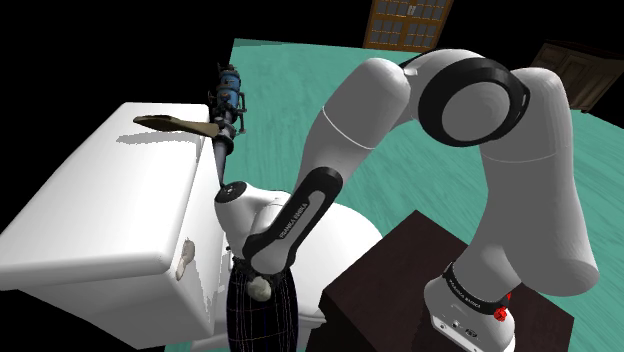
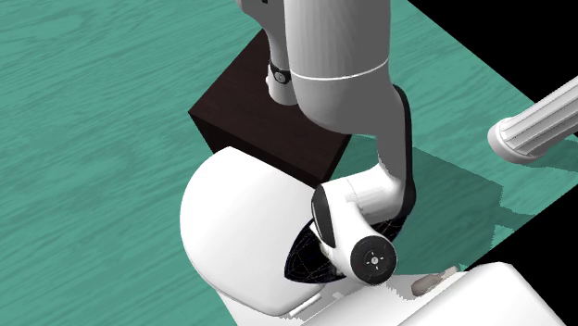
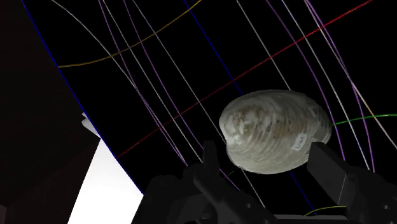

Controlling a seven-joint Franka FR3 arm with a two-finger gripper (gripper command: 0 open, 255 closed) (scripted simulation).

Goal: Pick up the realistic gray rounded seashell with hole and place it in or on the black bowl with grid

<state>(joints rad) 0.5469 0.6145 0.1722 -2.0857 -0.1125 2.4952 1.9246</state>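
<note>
One arm (image 1: 395,110) downward; end effector (image 3: 264,154) around seashell (image 3: 275,132)

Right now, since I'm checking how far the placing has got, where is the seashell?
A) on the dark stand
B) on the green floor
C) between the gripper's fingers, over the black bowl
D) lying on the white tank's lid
C: in the wrist view the grey seashell sits clasped between the fingers of the gripper, with the coloured grid lines of the black bowl behind it.
</note>
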